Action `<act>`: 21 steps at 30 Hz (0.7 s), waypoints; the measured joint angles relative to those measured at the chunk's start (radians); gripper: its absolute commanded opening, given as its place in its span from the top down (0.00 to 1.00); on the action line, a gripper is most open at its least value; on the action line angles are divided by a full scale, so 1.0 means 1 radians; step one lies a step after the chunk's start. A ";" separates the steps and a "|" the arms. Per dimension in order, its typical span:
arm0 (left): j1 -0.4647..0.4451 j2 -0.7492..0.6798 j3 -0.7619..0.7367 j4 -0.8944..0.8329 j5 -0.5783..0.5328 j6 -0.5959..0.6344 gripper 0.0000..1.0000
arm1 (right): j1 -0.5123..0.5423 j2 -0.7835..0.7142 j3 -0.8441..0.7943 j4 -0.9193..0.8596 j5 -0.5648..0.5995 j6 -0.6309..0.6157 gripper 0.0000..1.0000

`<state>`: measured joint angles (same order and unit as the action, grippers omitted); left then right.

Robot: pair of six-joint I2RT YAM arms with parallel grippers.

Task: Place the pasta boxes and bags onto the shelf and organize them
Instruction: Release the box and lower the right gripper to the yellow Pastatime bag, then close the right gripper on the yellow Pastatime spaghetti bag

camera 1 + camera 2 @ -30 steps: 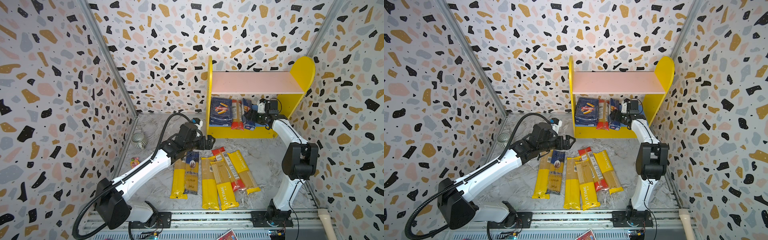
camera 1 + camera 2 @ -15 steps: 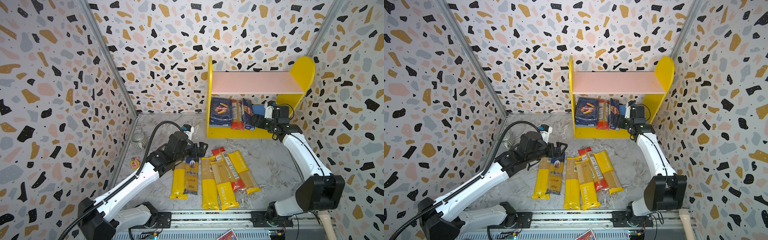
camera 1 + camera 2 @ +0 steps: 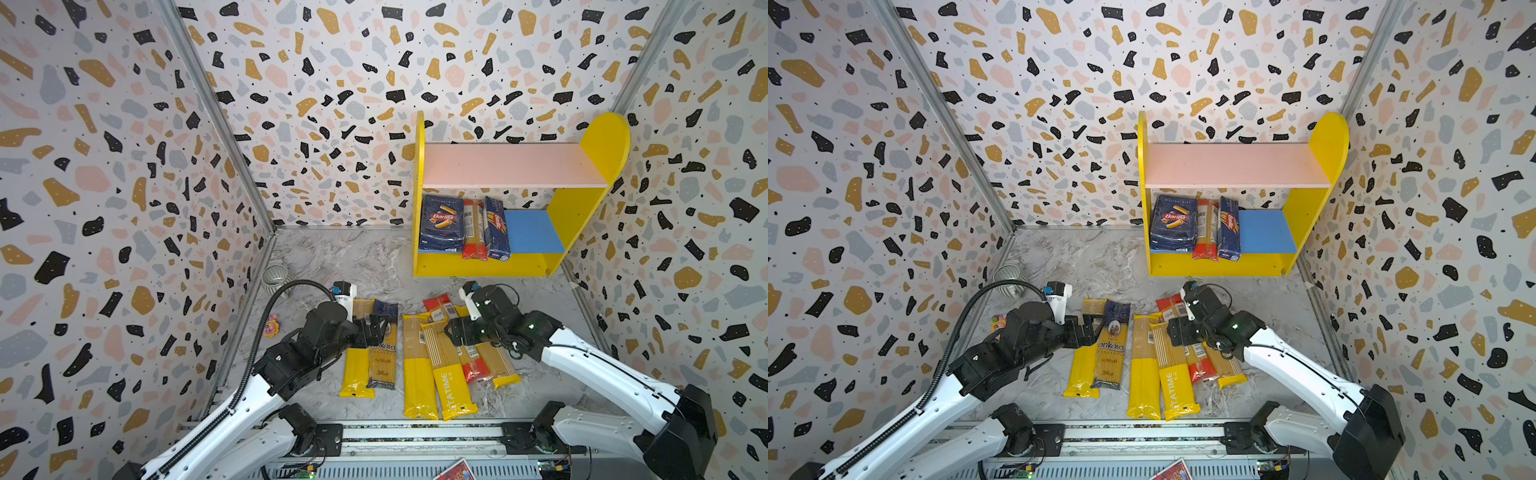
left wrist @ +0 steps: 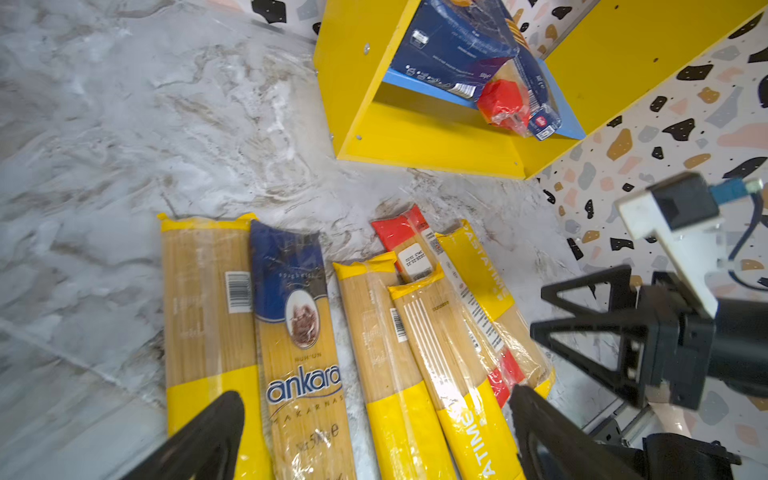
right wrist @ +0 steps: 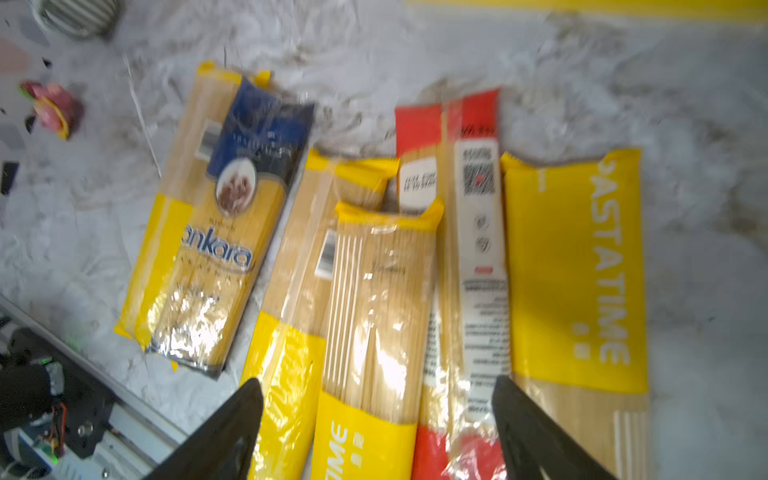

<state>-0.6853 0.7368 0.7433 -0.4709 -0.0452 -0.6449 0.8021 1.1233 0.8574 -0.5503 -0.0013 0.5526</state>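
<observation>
- Holding the left gripper (image 4: pixel 374 395) wide apart and empty above the ankara bag (image 4: pixel 299 332).
- Poising the right gripper (image 5: pixel 376 384) spread and empty over a striped yellow bag (image 5: pixel 374 299).
- Showing six bags (image 3: pixel 417 374) flat on the worktop (image 3: pixel 353 257), some overlapping.
- Storing on the shelf (image 3: pixel 478 266), lower board, left end: wide box (image 3: pixel 441 224), red bag (image 3: pixel 473 232) and narrow box (image 3: pixel 496 230), touching.
</observation>
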 measured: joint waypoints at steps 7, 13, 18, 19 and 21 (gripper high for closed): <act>0.000 -0.105 -0.053 -0.049 -0.026 -0.042 0.00 | 0.282 -0.039 -0.150 -0.011 0.094 0.208 0.10; 0.000 -0.128 -0.053 -0.067 -0.038 -0.053 0.00 | 0.451 -0.013 -0.219 -0.011 0.149 0.355 0.10; 0.000 -0.140 -0.053 -0.082 -0.043 -0.055 0.01 | 0.507 0.066 -0.225 0.010 0.174 0.428 0.10; 0.000 -0.142 -0.053 -0.084 -0.043 -0.055 0.01 | 0.509 0.081 -0.225 0.014 0.177 0.435 0.10; 0.000 -0.143 -0.053 -0.086 -0.043 -0.055 0.01 | 0.510 0.111 -0.225 0.024 0.186 0.444 0.10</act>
<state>-0.6853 0.5934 0.6907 -0.5571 -0.0883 -0.7002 1.3121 1.2343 0.6327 -0.5262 0.1844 0.9962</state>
